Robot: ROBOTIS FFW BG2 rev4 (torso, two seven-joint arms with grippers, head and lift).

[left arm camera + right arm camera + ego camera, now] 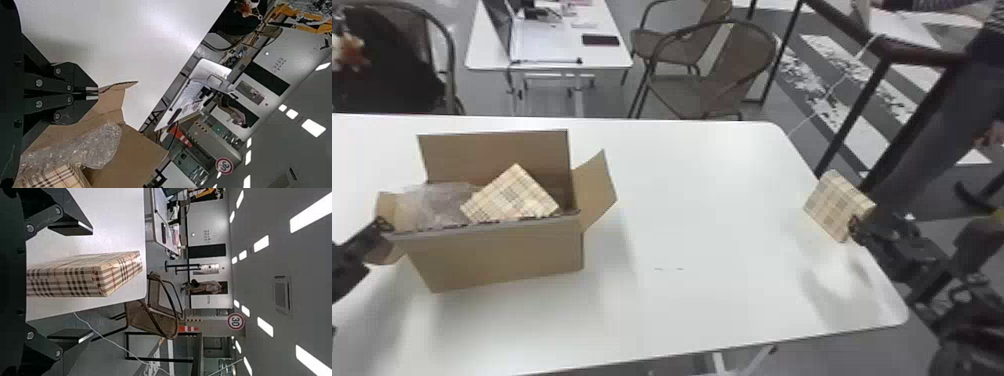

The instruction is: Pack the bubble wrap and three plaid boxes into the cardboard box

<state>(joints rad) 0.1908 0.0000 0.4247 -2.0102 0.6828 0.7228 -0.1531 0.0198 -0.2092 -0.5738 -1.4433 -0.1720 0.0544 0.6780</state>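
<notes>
- Left arm [347, 267], left of the box [502, 257]: black, blocky
- Left gripper [382, 226], at the box's left end: black, angular, tapering fingers; pale strips at the tips
- Round silvery screws [38, 82] on its flat black links
- Right arm [907, 252], well right of the box: black, chunky segments
- Right gripper [857, 227]: black, wedge-shaped fingers, bright tip edges, similar screws [30, 228]

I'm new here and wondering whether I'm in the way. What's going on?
A robot is packing a cardboard box. Its left gripper pinches one flap; bubble wrap and at least one plaid box are inside. At the right side of the table, the right gripper stands open around another plaid box, not gripping it.
</notes>
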